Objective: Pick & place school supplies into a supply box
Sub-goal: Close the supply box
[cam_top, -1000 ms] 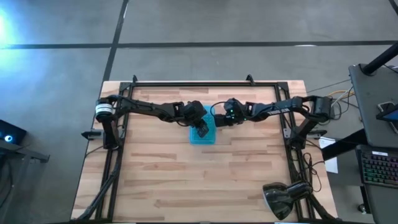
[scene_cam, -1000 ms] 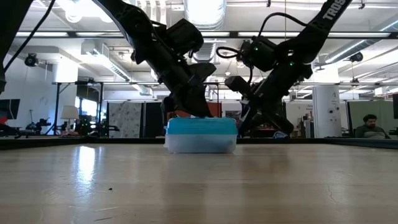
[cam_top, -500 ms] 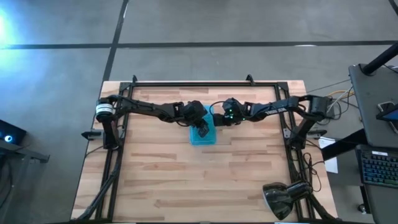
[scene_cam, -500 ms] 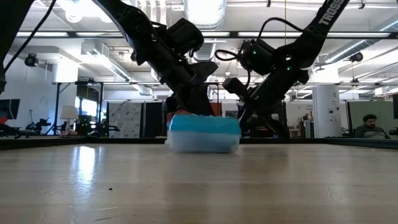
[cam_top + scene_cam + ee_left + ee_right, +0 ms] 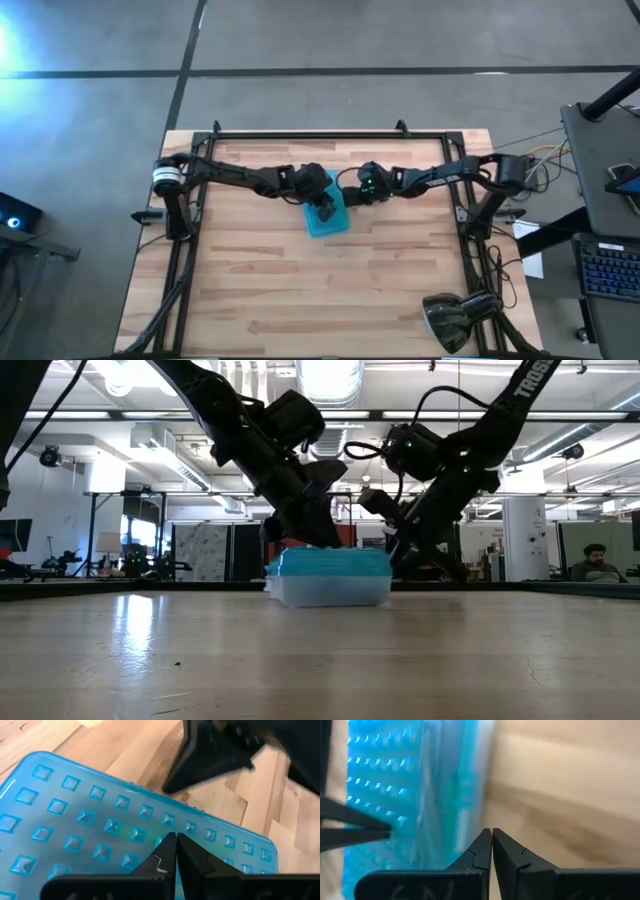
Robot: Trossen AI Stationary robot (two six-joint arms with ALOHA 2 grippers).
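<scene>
The wooden tabletop (image 5: 320,660) stretched bare in the foreground of the low view. On it, near the far middle, sat the pencil case (image 5: 330,577), lid down, its turquoise half on top and its clear half below. From above it lay slightly askew (image 5: 328,217), partly covered by the arms. Nothing of its contents could be made out; the clear half looked only cloudy.

The left claw (image 5: 176,851) was closed, its fingers pinched together with nothing between them, the tips on or just above the studded turquoise lid (image 5: 90,815); contact could not be settled. In the high view this claw (image 5: 326,210) stood over the case, hiding part of it.

The right claw (image 5: 491,845) was likewise closed and empty, its tips at the case's edge, where the lid (image 5: 395,795) met the bare wood. The case was blurred there, and touch could not be told. From above, the right claw (image 5: 348,196) was beside the case's far right corner.

Beyond the tabletop, a seated person (image 5: 594,563) appeared far off at the right edge, cut off by furniture.
</scene>
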